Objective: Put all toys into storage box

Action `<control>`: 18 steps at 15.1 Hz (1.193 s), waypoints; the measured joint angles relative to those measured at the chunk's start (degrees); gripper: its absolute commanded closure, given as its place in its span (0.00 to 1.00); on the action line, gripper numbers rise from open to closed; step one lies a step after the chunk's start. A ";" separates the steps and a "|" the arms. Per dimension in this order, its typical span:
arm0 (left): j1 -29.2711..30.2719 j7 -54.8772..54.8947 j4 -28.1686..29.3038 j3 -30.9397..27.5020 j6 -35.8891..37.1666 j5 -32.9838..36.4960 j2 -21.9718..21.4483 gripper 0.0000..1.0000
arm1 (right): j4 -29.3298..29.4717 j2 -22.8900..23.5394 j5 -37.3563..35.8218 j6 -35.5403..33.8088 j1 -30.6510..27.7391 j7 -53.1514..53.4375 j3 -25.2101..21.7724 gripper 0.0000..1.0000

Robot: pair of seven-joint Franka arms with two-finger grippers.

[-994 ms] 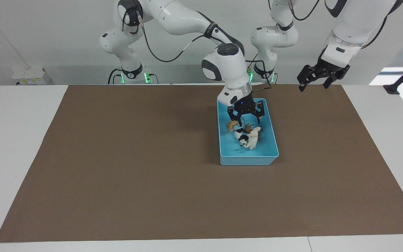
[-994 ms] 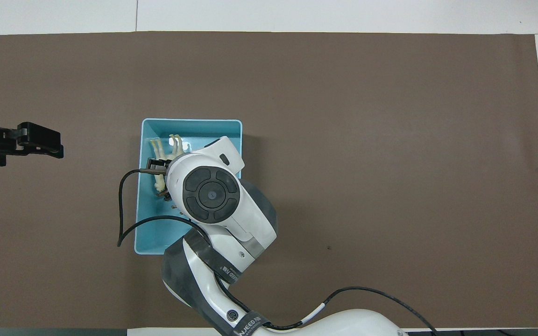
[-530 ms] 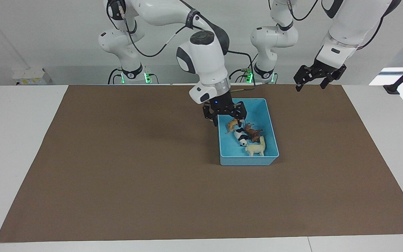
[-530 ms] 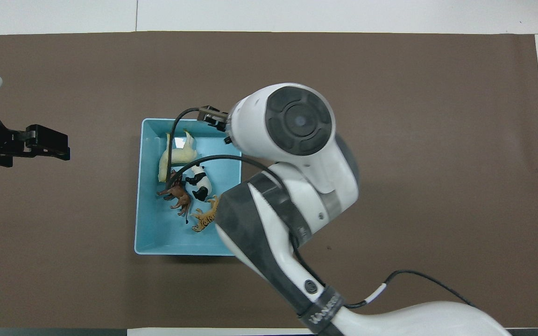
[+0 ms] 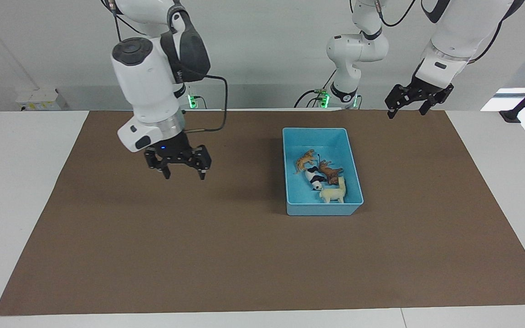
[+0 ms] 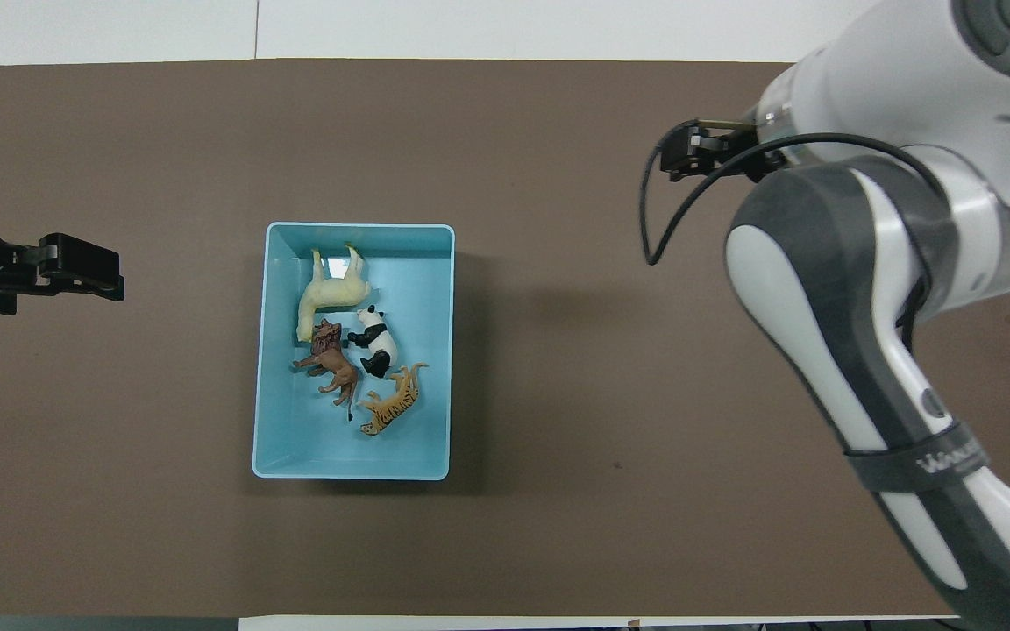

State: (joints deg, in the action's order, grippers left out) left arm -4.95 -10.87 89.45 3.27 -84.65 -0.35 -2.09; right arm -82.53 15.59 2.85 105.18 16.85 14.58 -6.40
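Since a second ago my right claw (image 5: 183, 171) has left the smooth blue plastic storage box (image 5: 353, 157), empty, fingers spread; four moulded toys (image 5: 321, 176) lie inside; left claw (image 5: 409, 109) hangs open beside it.

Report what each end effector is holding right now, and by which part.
Nothing is held. The right end effector hangs open over bare mat; the left end effector is open and empty too. All four toy animals lie in the blue storage box.
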 measured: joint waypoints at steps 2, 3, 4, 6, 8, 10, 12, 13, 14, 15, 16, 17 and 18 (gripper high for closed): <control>0.00 0.00 0.01 0.01 0.00 0.00 0.00 0.00 | -0.11 -1.11 -0.56 -2.05 -4.72 -8.46 -0.02 0.00; 0.00 0.00 0.02 0.01 0.00 0.00 0.00 0.00 | -0.27 -1.76 -0.64 -2.51 -7.07 -11.92 -0.04 0.00; 0.00 0.00 0.02 0.00 0.00 0.00 -0.01 0.00 | -0.56 -2.48 -0.64 -2.79 -9.51 -14.41 -0.04 0.00; 0.00 0.00 0.02 0.00 0.01 0.00 -0.01 0.00 | -2.21 -4.71 -0.63 -3.78 -13.75 -17.06 0.00 0.00; 0.00 0.00 0.03 0.01 0.01 0.00 -0.01 0.00 | -6.19 -8.82 -0.61 -6.01 -15.95 -17.21 0.04 0.00; 0.00 0.00 0.03 0.00 0.01 0.00 -0.01 0.00 | -10.32 -13.49 -0.61 -10.58 -17.24 -16.86 0.32 0.00; 0.00 0.00 0.04 0.00 0.01 0.00 -0.01 0.00 | -12.63 -16.50 -0.61 -13.40 -18.89 -16.28 1.65 0.00; 0.00 0.00 0.04 0.00 0.01 0.00 -0.01 0.00 | -13.07 -17.15 -0.61 -13.46 -19.65 -15.94 2.38 0.00; 0.00 0.00 0.04 0.00 0.01 0.00 -0.01 0.00 | -13.12 -17.36 -0.62 -13.44 -20.17 -15.89 2.78 0.00; 0.00 0.00 0.04 0.00 0.01 0.00 -0.01 0.00 | -13.01 -17.34 -0.64 -13.22 -20.47 -15.89 2.90 0.00; 0.00 0.00 0.04 0.00 0.01 0.00 -0.01 0.00 | -12.78 -17.31 -0.64 -12.91 -20.66 -15.89 2.90 0.00; 0.00 0.00 0.04 0.00 0.01 0.00 -0.01 0.00 | -12.55 -17.30 -0.66 -12.81 -20.79 -15.89 2.91 0.00; 0.00 0.00 0.04 0.00 0.01 0.00 -0.01 0.00 | -12.36 -17.30 -0.92 -12.77 -20.84 -15.89 2.92 0.00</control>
State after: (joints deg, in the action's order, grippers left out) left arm -4.95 -10.87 89.49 3.27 -84.65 -0.35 -2.10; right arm -94.89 -1.71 1.93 92.41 -3.99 -1.31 -3.48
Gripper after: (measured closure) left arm 0.000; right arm 0.000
